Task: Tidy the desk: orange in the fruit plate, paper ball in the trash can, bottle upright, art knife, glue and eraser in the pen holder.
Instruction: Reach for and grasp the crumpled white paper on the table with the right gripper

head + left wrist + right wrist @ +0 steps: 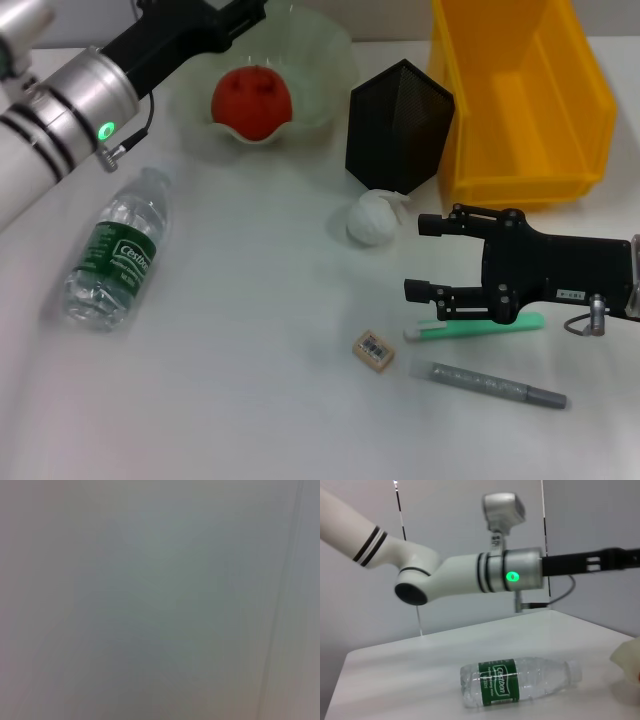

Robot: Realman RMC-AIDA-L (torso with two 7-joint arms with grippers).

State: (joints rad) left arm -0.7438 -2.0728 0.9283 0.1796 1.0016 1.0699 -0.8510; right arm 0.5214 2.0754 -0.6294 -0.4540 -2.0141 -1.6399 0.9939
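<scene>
Nearest, right gripper gapes empty; left gripper's state unclear; orange sits in fruit plate.

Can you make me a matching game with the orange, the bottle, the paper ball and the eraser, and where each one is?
Things:
1. orange
2. bottle
3. paper ball
4. eraser

Places:
A. lying on its side on the table
B. in the fruit plate
C. beside the green art knife
D. right in front of the pen holder

Pairs: 1-B, 2-A, 3-D, 4-C

Black metal-mesh pen holder; glossy plastic trash can
</scene>
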